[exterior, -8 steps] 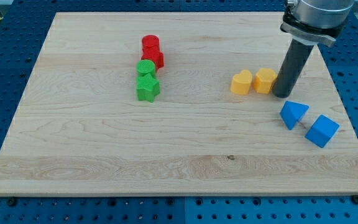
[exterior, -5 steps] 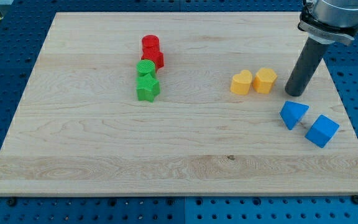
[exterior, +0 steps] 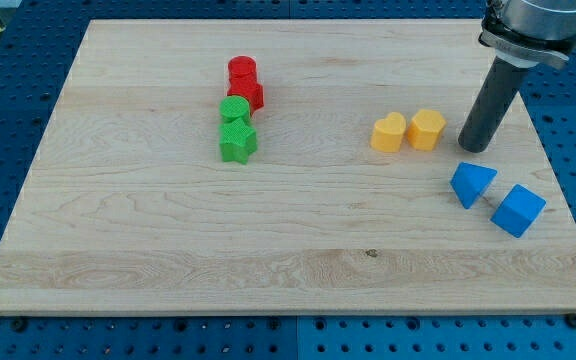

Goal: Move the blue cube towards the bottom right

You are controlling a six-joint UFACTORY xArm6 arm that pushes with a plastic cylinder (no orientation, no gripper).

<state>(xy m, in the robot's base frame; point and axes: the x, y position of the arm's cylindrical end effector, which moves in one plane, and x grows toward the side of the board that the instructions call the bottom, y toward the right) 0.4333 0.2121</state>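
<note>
Rightward went my tip (exterior: pixel 475 147) (slightly), above blue cube (exterior: pixel 518 210).

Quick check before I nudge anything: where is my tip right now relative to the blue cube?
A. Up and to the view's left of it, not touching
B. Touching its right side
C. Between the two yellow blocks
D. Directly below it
A: my tip sits above and left of the blue cube, with bare board between them, just above the blue triangular block.
</note>
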